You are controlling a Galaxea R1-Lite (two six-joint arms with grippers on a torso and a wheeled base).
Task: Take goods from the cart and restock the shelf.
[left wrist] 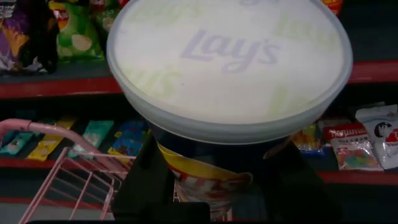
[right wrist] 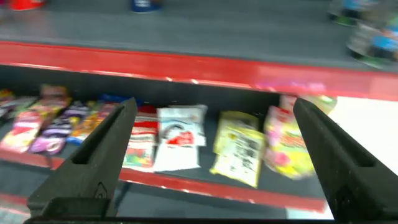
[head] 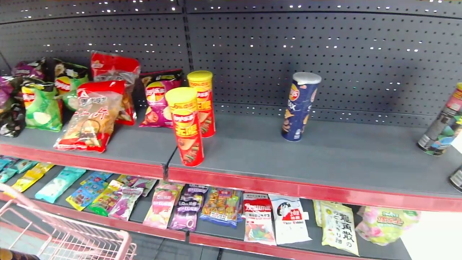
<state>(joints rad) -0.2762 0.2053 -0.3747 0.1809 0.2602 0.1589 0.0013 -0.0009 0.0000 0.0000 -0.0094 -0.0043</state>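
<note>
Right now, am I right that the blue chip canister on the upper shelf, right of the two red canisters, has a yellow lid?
Not quite: the head view shows the blue chip canister on the upper shelf, right of the two red canisters, with a white lid; the yellow lids are on the red ones.

Dark blue chip can (left wrist: 230, 68) with pale lid upright before the grey, red-edged shelf (head: 325, 162), matching blue can (head: 299, 106) standing mid-shelf, red yellow-lidded can (head: 186, 126) at its front edge, second red can (head: 203, 103) just behind, pink wire cart (head: 124, 242) below the shelf.
</note>
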